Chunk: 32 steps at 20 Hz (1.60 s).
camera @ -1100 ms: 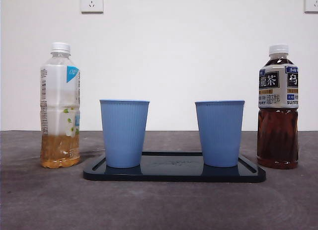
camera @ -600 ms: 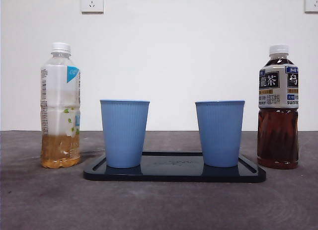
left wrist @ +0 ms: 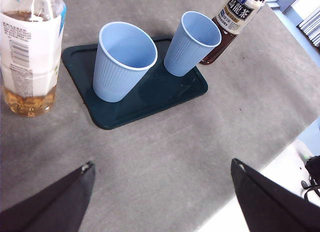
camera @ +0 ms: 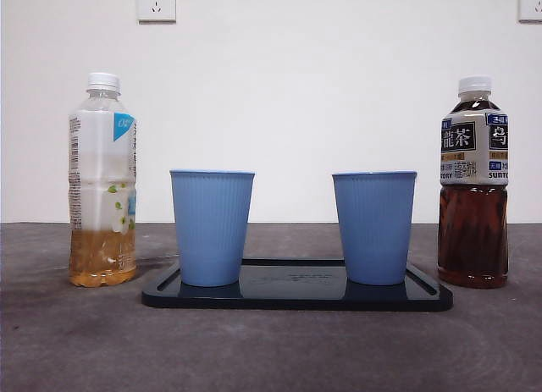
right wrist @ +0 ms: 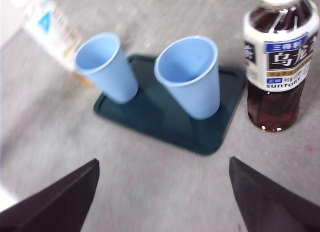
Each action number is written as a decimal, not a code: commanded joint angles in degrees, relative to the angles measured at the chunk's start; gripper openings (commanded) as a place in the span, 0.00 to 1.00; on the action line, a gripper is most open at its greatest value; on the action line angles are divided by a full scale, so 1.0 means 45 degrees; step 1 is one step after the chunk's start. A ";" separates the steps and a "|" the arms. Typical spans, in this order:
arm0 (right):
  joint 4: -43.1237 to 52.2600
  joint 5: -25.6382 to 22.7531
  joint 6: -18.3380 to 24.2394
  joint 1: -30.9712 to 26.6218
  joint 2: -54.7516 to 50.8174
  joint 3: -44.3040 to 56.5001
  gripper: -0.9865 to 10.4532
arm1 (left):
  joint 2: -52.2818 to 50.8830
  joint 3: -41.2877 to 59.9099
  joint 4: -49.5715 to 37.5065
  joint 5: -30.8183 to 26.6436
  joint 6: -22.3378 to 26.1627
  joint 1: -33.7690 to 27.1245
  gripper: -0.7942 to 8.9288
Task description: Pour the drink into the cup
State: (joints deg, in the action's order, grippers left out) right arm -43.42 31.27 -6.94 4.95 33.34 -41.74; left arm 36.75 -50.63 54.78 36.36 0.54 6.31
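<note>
Both the left gripper (left wrist: 160, 167) and right gripper (right wrist: 162, 164) hover spread and empty above the table, where the capped, dark-tea plastic bottle (camera: 473, 182), probably heavy and slick, invites a mid-body grasp beside the ribbed blue cup (camera: 374, 227).

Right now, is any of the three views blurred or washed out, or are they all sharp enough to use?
Front view: sharp and evenly lit, labels on both bottles readable. Left wrist view: sharp too, though the pale-tea bottle is cut off at the edge. Right wrist view: smeared by motion blur, worst at the far pale-tea bottle and the cups; the dark tea bottle label stays legible; bright washout in one corner.
</note>
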 commanded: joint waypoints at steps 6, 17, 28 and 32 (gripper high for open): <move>0.6426 -0.2637 -0.3385 0.1311 0.0330 0.4036 0.45 | 0.0068 -0.0306 -0.0194 0.0058 0.0034 0.0039 0.53; 1.3323 -0.6023 -0.2035 0.2346 0.4915 0.5299 0.45 | 0.0068 -0.0311 -0.0393 0.0058 0.0029 0.0039 0.53; 1.8831 -0.6722 -0.1880 0.1889 0.9345 0.5270 0.45 | 0.0068 -0.0306 -0.0384 0.0058 0.0024 0.0039 0.53; 2.0298 -0.6732 -0.1880 0.1690 1.0350 0.5251 0.45 | 0.0068 -0.0306 -0.0393 0.0058 0.0029 0.0039 0.53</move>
State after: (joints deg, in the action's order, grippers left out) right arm 47.16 1.26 -15.86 12.53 79.07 -17.74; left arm 36.75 -50.63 53.74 36.36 0.54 6.31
